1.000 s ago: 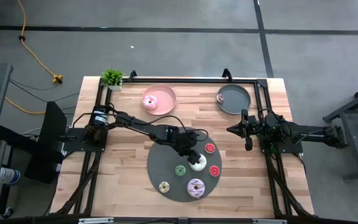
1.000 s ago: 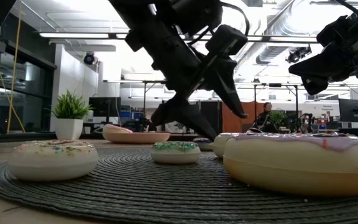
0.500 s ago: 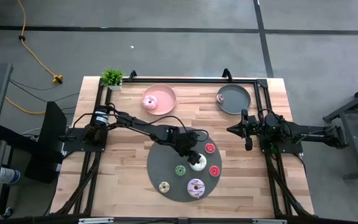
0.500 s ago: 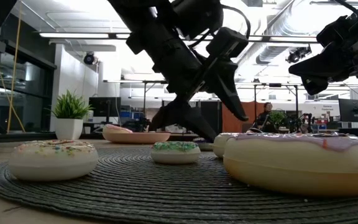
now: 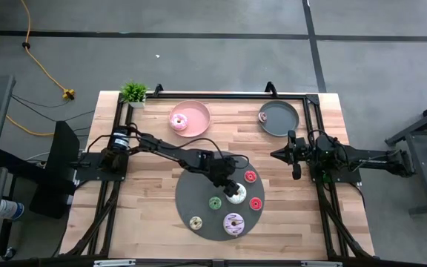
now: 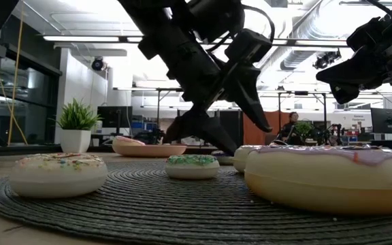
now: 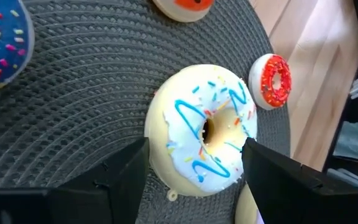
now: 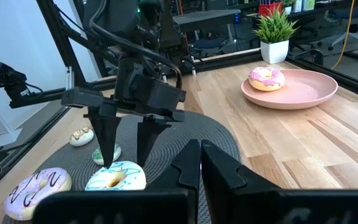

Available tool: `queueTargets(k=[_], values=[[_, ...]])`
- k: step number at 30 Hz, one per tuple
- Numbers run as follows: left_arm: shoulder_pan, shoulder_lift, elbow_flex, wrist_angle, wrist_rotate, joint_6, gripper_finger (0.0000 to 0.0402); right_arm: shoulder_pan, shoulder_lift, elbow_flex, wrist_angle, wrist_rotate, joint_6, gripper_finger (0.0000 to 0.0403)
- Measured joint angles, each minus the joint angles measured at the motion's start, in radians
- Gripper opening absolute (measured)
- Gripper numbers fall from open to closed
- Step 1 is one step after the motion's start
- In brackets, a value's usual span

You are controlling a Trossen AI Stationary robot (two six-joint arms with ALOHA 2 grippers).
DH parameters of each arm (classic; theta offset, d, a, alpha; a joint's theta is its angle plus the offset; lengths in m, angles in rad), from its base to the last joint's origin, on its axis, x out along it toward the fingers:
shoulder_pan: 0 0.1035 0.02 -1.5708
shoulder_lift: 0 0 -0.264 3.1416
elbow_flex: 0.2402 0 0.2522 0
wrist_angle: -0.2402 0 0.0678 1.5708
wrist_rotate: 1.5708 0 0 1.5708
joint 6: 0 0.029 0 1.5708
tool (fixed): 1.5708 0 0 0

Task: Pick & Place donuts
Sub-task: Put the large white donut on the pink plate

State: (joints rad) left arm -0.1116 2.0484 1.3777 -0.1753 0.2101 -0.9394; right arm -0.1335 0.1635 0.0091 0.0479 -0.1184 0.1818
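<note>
Woven dark grey fibre, ribbed in concentric rings, makes up the big round mat point(image 5: 199, 194) lying on the pale planked table point(image 5: 147, 200). Over its middle the left gripper point(image 5: 232, 190) reaches down with its two dark, flat fingers point(image 7: 124, 168) spread apart, one on each side of the white-frosted donut point(image 7: 201, 138), a plump, glossy ring with blue squiggles and coloured sprinkles that sits on the mat; the fingers flank it closely, but I cannot tell whether they touch it. Near it on the mat lie a small green donut point(image 5: 215, 202), two small red donuts point(image 5: 250, 176) toward the right edge, a cream sprinkled donut point(image 5: 196, 222) and a larger purple-frosted donut point(image 5: 233, 223) at the near edge. A pink-frosted donut point(image 5: 179, 119) rests in the smooth, shallow pink plate point(image 5: 197, 110) at the table's far side, and a small brown donut point(image 5: 263, 116) sits in the grey plate point(image 5: 284, 120) further right. The right gripper point(image 5: 296, 155) waits above the table's right side, well apart from the mat, its fingers pressed together. A small potted plant point(image 5: 133, 92) stands at the far left corner.
</note>
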Motion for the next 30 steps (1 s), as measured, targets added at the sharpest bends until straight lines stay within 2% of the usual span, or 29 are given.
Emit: queueTargets(k=[23, 30], values=[[0.000, 0.062, 0.000, 0.103, 0.143, -0.015, 0.0248, 0.000, 0.000, 0.000, 0.000, 0.000, 0.000, 0.0007], [0.000, 0.063, 0.000, 0.106, 0.144, -0.016, 0.0248, 0.000, 0.000, 0.000, 0.000, 0.000, 0.000, 0.0009]])
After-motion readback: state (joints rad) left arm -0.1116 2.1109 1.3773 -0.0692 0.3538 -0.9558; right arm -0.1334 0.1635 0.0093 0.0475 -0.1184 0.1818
